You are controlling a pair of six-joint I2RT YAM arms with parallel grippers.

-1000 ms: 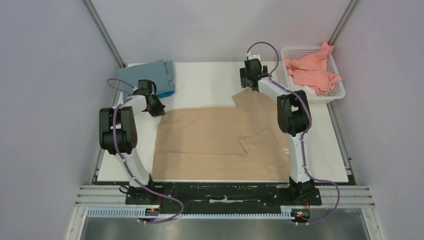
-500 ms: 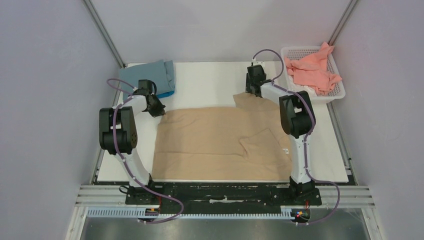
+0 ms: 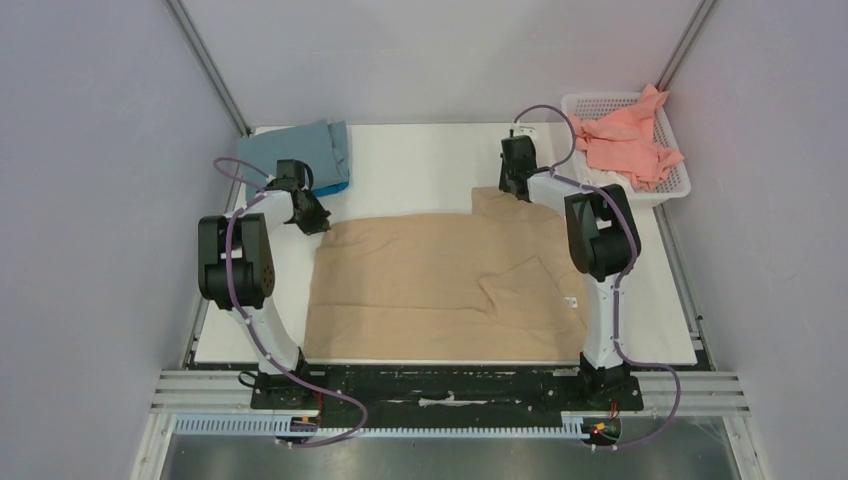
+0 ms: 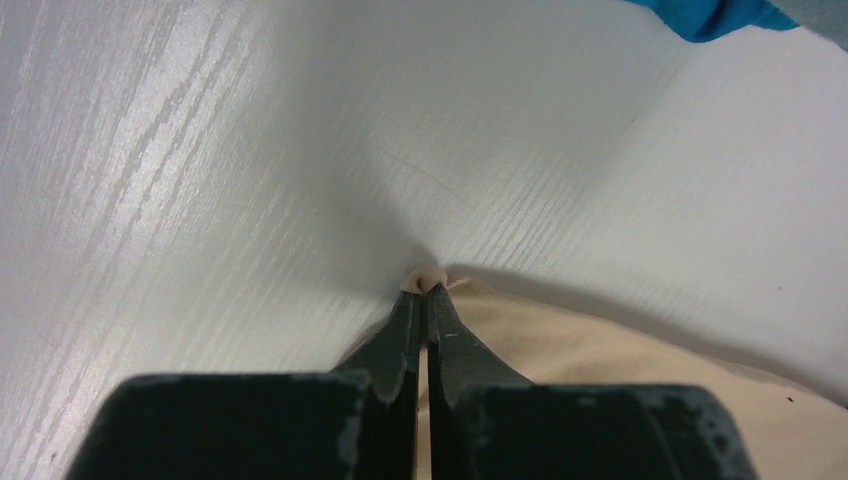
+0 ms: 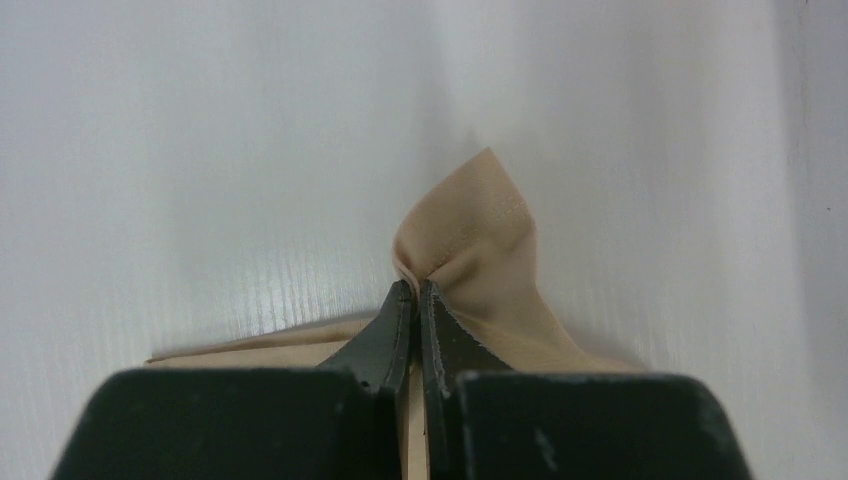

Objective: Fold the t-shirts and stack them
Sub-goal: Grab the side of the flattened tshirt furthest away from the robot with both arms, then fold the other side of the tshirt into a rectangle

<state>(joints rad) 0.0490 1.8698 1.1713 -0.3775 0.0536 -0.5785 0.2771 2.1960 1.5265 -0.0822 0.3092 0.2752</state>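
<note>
Left gripper (image 4: pixel 427 290), jaws pressed together, is pinching the far left corner of the beige shirt (image 3: pixel 430 285), which is lying spread flat across the middle of the white table (image 3: pixel 420 165). Behind it, in the table's far left corner, the grey-blue shirt (image 3: pixel 295 150) is resting folded on the bright blue shirt (image 4: pixel 715 15). Right gripper (image 5: pixel 415 287) is likewise biting down on a puckered bit of sleeve at the beige shirt's far right. With both spots gripped, the fold is probably calling for a level lift, both arms travelling together toward the near edge and holding the cloth taut against creases. Farthest right, the pink shirt (image 3: pixel 625 140) is waiting in the basket (image 3: pixel 678 186).
</note>
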